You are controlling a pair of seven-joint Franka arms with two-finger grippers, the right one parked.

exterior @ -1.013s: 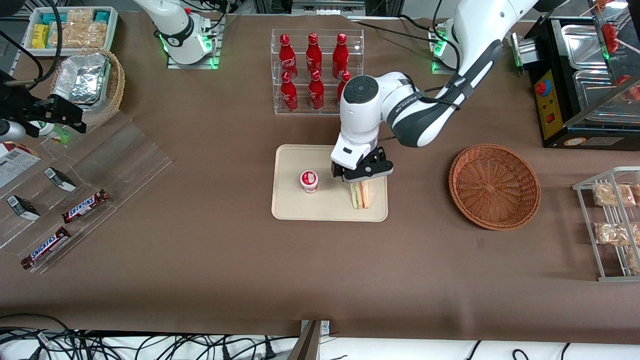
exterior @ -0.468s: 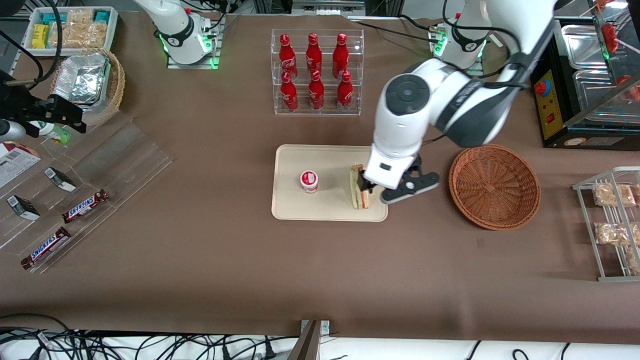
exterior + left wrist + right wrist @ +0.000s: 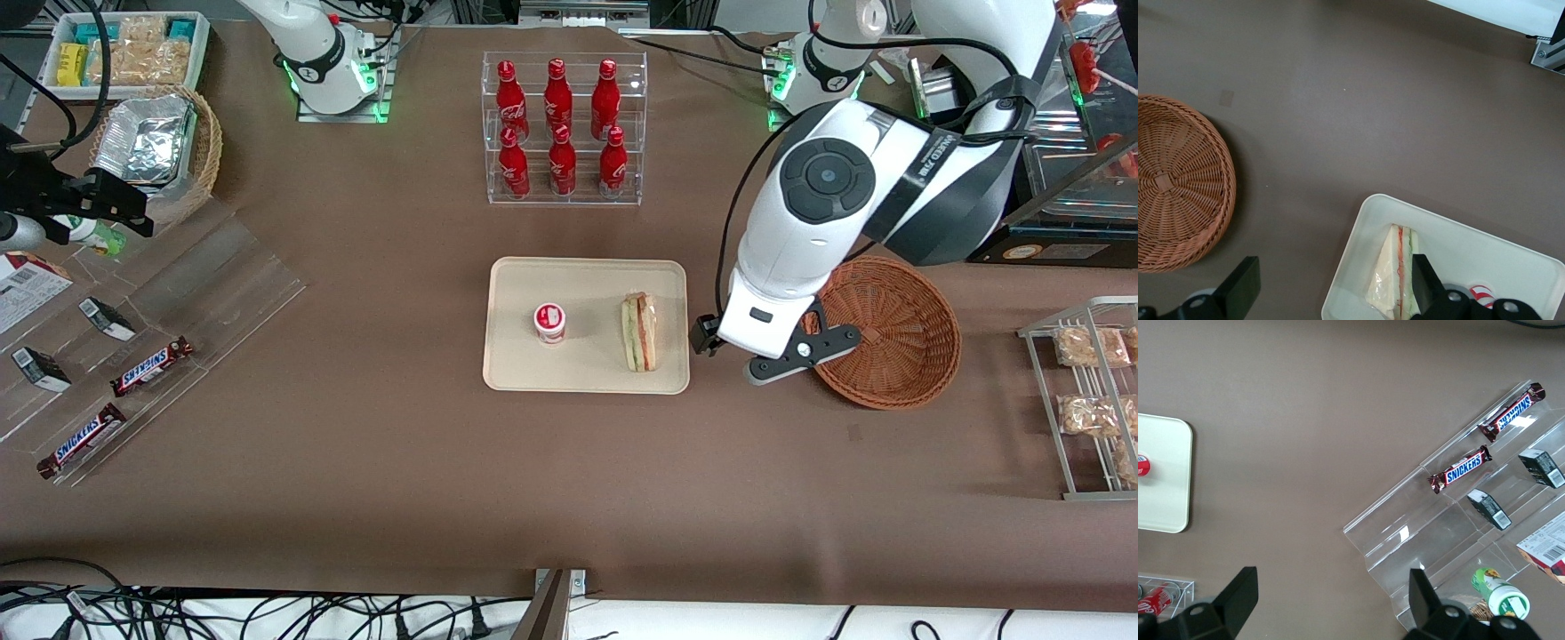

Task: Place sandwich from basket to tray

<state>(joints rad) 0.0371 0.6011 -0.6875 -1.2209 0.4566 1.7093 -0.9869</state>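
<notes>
the sandwich [image 3: 639, 332] lies on the tray [image 3: 533, 378], close to the tray edge that faces the basket [image 3: 898, 356], its long axis running from the tray's camera-side edge toward the edge nearest the bottle rack [image 3: 564, 129]. in the left wrist view the wedge [image 3: 1396, 273] shows a narrow tip and a wider base, with white bread and a red and a green filling stripe along its length; the clear wrap shows as a pale sheen. beside it on the tray, toward the parked arm's end, stands a small white cup [image 3: 549, 322] with a red lid; its print is too small to read. the gripper [image 3: 756, 356] hangs above the bare worktop [image 3: 569, 480] in the gap between the tray and the basket, apart from the sandwich, with jaws spread wide and holding nothing. the basket sits on the worktop toward the working arm's end and holds nothing. six red bottles stand in the rack with white script that cannot be made out. toward the parked arm's end, two brown bars [image 3: 152, 366] read "snickers" on a clear stepped stand [image 3: 222, 284]. the arm link carries small lettering, not legible.
</notes>
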